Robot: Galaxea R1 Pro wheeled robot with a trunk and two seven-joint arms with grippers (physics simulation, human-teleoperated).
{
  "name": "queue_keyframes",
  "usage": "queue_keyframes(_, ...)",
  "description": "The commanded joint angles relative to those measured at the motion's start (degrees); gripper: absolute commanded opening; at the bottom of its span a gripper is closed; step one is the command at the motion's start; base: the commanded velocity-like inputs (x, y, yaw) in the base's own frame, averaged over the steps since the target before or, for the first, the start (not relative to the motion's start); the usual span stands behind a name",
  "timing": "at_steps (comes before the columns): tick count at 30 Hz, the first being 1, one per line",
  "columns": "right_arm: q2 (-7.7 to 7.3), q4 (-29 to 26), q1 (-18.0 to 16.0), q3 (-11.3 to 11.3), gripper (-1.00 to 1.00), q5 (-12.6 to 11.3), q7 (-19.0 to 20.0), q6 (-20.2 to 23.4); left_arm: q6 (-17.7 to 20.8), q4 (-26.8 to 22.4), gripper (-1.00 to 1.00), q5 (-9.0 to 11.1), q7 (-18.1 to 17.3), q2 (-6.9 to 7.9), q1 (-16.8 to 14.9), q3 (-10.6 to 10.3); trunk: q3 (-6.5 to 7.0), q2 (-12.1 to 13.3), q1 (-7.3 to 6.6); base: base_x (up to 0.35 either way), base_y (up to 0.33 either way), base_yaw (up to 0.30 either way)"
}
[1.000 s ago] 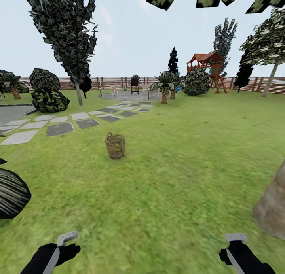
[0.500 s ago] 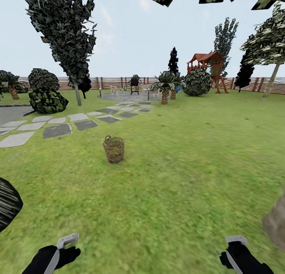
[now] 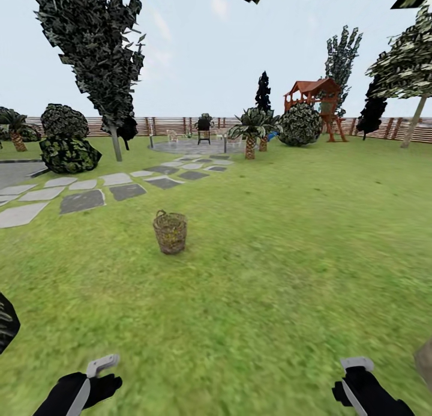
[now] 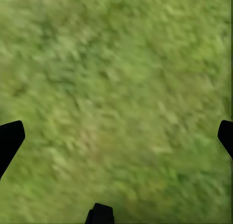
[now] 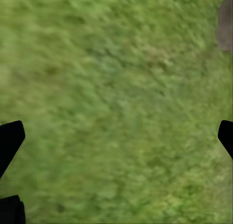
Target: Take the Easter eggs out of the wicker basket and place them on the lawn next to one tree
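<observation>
The wicker basket (image 3: 170,232) stands upright on the lawn (image 3: 282,248), some way ahead and a little left of centre. The Easter eggs are faintly visible inside it at this distance. My left gripper (image 3: 91,382) and right gripper (image 3: 359,381) hang low at the near edge, far short of the basket. In the left wrist view the left gripper (image 4: 116,136) is open over bare grass. The right gripper (image 5: 116,136) is open too, with nothing between its fingers. A sliver of the tree's thick grey-brown trunk (image 3: 425,361) shows at the near right, and also in the right wrist view (image 5: 224,23).
A grey stepping-stone path (image 3: 78,200) runs along the left toward a paved circle. A slim dark tree (image 3: 114,141), bushes (image 3: 67,153), short palms (image 3: 249,141) and a red-roofed playhouse (image 3: 313,98) stand farther back before the wooden fence (image 3: 168,125). A dark bush (image 3: 5,323) lies near left.
The whole view has shifted as the robot rolls forward: the basket sits lower in the picture, and the trunk at right and the bush at left have slid almost out of it. Both grippers keep their pose.
</observation>
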Motion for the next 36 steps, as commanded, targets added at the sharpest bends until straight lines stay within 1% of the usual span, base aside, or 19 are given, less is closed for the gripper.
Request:
queue_keyframes(1,-0.08,-0.07,-0.03,0.39,1.00,-0.26,-0.34,0.30,0.34,-0.08,1.00,0.40,-0.01,-0.01,-0.02,0.13,-0.06,-0.03,0.03,0.328,0.000,0.000)
queue_keyframes(22,-0.04,0.08,-0.03,0.51,1.00,-0.29,-0.07,0.30,0.36,-0.08,1.00,0.48,-0.02,-0.01,-0.02,0.13,-0.06,-0.03,0.03,0.329,0.000,0.000)
queue_keyframes(25,-0.09,0.10,-0.03,0.38,1.00,-0.28,1.62,0.34,0.34,-0.08,1.00,0.48,-0.02,-0.01,-0.02,0.13,-0.06,-0.03,0.03,0.329,0.000,0.000)
queue_keyframes(27,-0.12,0.09,-0.03,0.26,1.00,-0.28,3.69,0.30,0.33,-0.08,1.00,0.48,0.03,-0.07,-0.02,0.13,-0.06,-0.03,0.03,0.329,0.000,0.000)
queue_keyframes(36,-0.09,0.05,-0.03,0.32,1.00,-0.19,3.79,0.26,0.33,-0.08,1.00,0.48,0.06,-0.27,-0.02,0.13,-0.06,-0.03,0.03,0.329,0.000,0.000)
